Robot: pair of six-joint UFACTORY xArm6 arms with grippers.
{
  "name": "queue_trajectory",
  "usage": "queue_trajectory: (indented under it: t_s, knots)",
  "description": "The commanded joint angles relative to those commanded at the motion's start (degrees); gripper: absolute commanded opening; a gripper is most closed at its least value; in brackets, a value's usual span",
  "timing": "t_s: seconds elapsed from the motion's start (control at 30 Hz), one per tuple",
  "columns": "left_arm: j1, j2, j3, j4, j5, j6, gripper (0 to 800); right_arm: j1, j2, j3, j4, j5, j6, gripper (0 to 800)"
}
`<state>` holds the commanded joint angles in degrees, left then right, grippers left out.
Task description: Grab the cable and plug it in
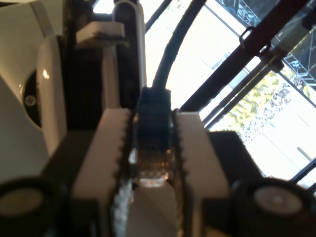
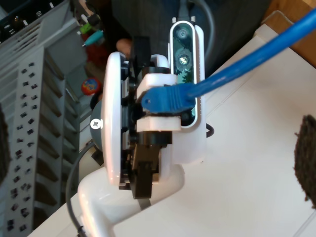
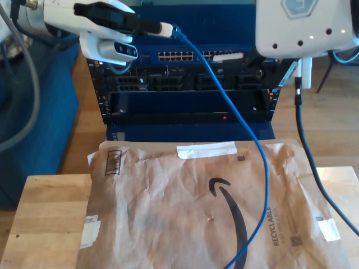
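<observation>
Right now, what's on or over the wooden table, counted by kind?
Blue cable: 1
Dark cable: 1
Brown paper envelope: 1
Total: 3

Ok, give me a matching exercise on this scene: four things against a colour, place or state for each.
Things:
1. cable
2. paper mailer
3. port row
4. my first gripper

Descriptions:
a. brown
b. on the dark rack
c. jaws shut on the cable
d. bright blue

Pairs: 1-d, 2-a, 3-b, 4-c
</observation>
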<state>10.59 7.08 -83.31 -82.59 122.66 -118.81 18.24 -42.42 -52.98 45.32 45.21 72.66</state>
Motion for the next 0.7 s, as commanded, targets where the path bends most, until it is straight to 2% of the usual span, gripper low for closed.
queue_trajectory:
  t_s: [0.13,0.3,0.43,0.5,0.7]
  knots:
    - [0.9,1.1,-0.1,-2.9,1.4,-0.7,3,4.2,-1.2,3.3,0.1,-6.2,-0.3,797]
    - [1.0,1.8,0.0,-4.3,2.0,-1.1,5,5.8,-1.3,4.0,0.4,-8.5,-0.1,799]
    - [1.0,1.9,0.1,-6.7,2.5,-1.2,5,5.9,-1.7,4.7,8.7,-9.8,-0.9,798]
    - [1.0,1.9,0.4,-7.0,3.2,-1.8,5,6.0,-1.7,4.6,9.1,-10.3,-3.6,796]
    - [0.9,2.0,0.4,-7.1,3.3,-2.5,6,6.7,-1.5,4.5,9.1,-12.7,-4.2,791]
